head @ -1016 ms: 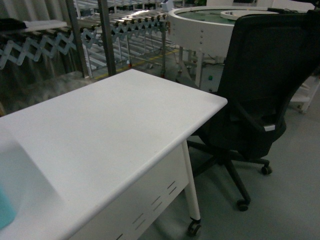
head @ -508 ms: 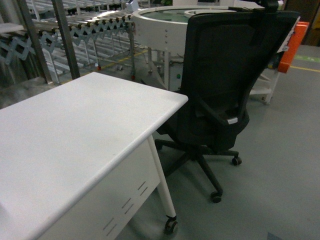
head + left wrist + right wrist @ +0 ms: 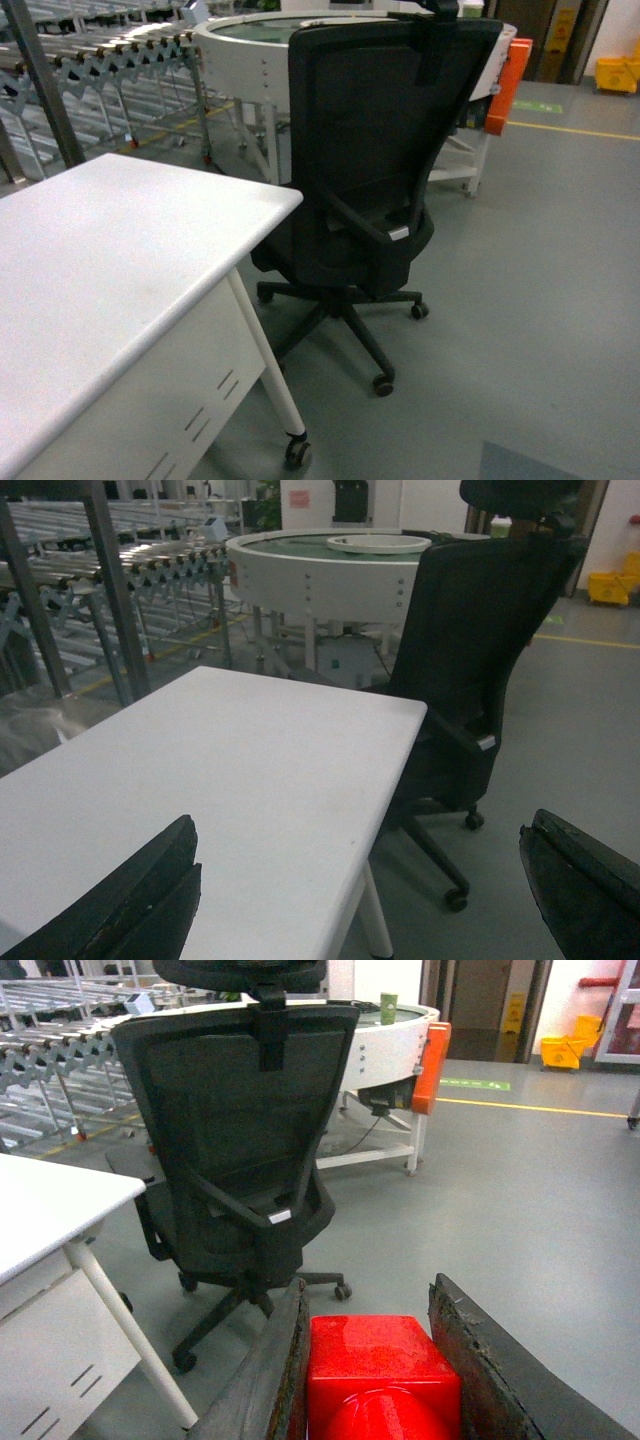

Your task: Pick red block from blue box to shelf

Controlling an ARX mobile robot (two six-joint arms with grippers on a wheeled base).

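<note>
We carry the red block [image 3: 380, 1375] clamped between the right gripper [image 3: 378, 1380] fingers, at six o'clock in the right wrist view. It looks light, rigid and glossy, so slippery; gripping its flat side walls suits it. Its stud seems to face the camera, but its long axis is unclear. The left gripper [image 3: 360, 890] hangs wide and empty.

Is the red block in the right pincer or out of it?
In it. The right wrist view shows the red block clamped between both fingers of the right pincer, above the floor.
</note>
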